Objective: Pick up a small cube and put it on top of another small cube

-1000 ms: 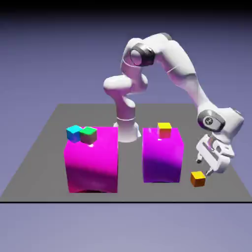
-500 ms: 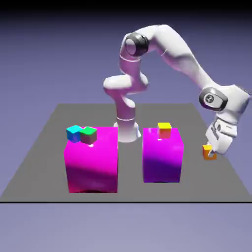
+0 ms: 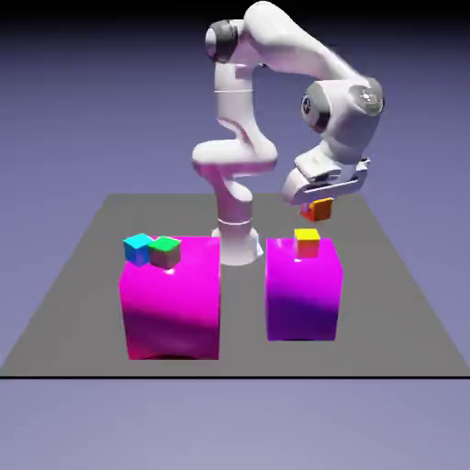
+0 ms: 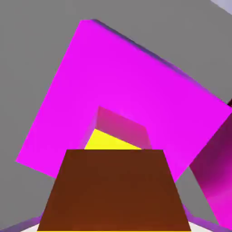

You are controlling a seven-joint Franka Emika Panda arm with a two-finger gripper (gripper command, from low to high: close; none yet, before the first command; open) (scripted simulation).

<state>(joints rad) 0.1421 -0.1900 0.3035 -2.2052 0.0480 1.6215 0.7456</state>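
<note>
We have the small orange cube (image 3: 320, 210) pinched in the gripper (image 3: 318, 204), carried in the air just above and a touch to the exterior view's right of the yellow cube (image 3: 307, 241), which sits on top of the right-hand magenta block (image 3: 303, 294); the 2 small cubes are apart, with a clear gap between them. We judge the orange cube light and rigid, with flat, smooth faces that could slip under a weak squeeze, so opposite side faces near the middle look like the right place to hold it, which is roughly where the claw has it now. Being so tiny, it will need to land square on the yellow top or it may tip off. In the hand view the orange cube (image 4: 113, 190) fills the lower half and hides both fingertips, so we cannot see the contact itself. Only a wedge of the yellow cube (image 4: 106, 141) shows past it, and its edges are covered, so alignment is hard to judge there. The cyan cube (image 3: 138, 247) and green cube (image 3: 166, 251) rest on the left magenta block (image 3: 171, 303).
</note>
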